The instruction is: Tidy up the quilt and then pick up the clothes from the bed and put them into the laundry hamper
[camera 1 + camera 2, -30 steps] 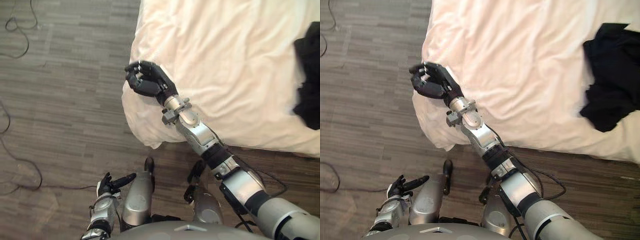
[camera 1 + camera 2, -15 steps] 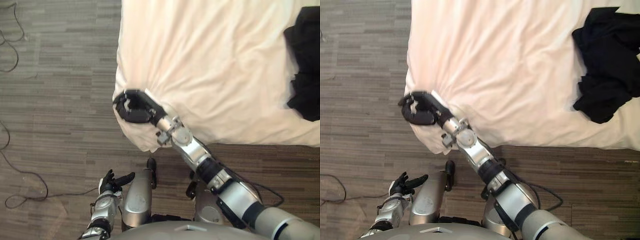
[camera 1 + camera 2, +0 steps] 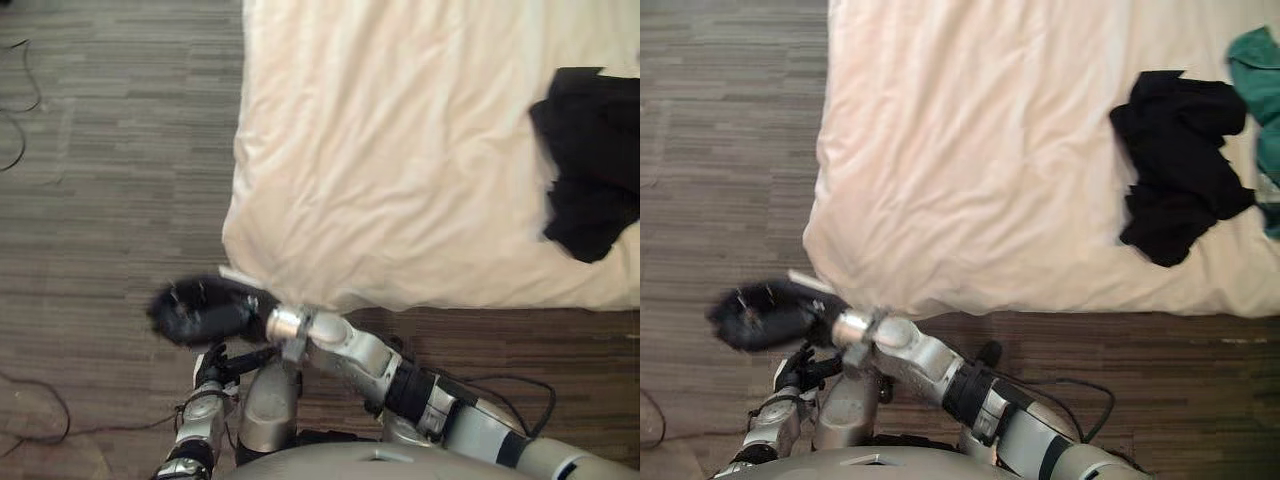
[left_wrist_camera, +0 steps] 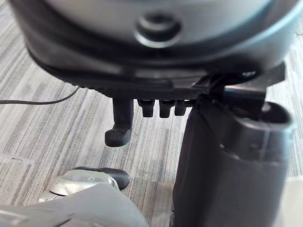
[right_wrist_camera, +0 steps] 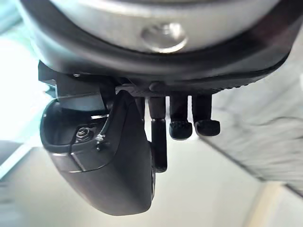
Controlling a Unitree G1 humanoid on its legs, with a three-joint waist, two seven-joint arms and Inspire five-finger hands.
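A cream quilt [image 3: 400, 160] covers the bed, its near left corner [image 3: 240, 262] hanging over the bed's edge. Black clothes [image 3: 1175, 170] lie bunched on the quilt at the right, with a teal garment [image 3: 1262, 110] just beyond them at the view's edge. My right hand [image 3: 200, 310] hangs over the floor just past that quilt corner, to its lower left. Its fingers [image 5: 182, 128] are curled, and I see no cloth between them in the right wrist view. My left hand [image 3: 215, 368] stays low by my body, with its thumb [image 4: 120, 125] and fingers relaxed.
Grey wood-look floor [image 3: 110, 150] runs along the bed's left side and its near edge [image 3: 1160, 360]. A thin loose cable [image 3: 20, 130] lies on the floor at the far left.
My right hand has swung toward my body and to the left, from the quilt's corner off the bed and over the floor. The camera has shifted, and the black clothes now show further in.
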